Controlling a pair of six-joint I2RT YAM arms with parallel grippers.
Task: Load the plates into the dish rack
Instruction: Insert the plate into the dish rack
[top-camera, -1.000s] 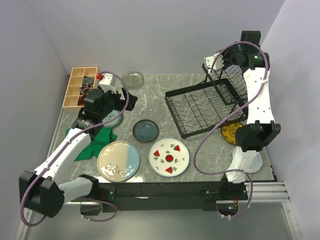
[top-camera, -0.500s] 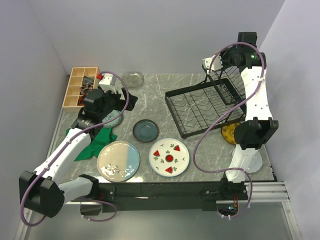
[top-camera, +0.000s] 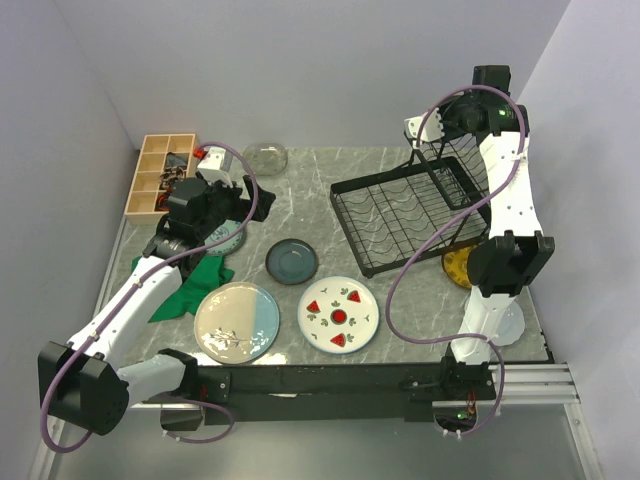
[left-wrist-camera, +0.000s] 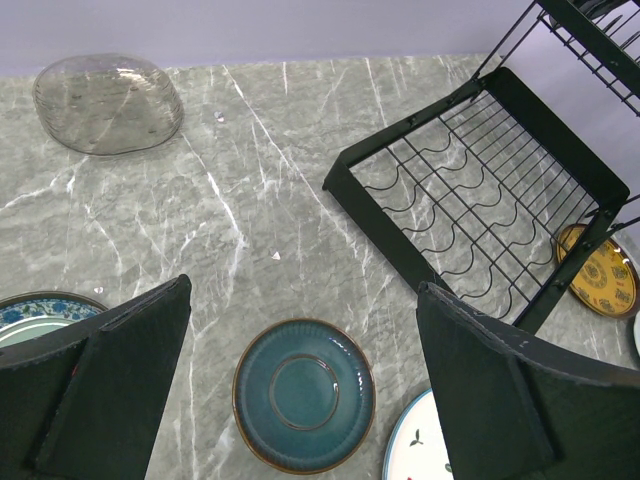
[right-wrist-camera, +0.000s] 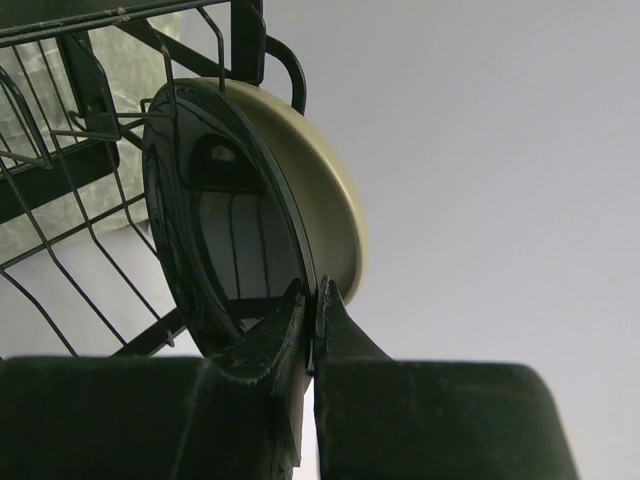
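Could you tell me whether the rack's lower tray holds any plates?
Empty: the dish rack shows only bare wire slots in its lower tray.

A wooden compartment box (top-camera: 163, 172) sits at the marble table's (top-camera: 310, 200) far-left corner; a green cloth (top-camera: 185, 287) lies nearer.

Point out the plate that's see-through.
The clear glass plate at the table's far edge, near the wooden compartment box; the marble shows through it, while every other one is opaque.
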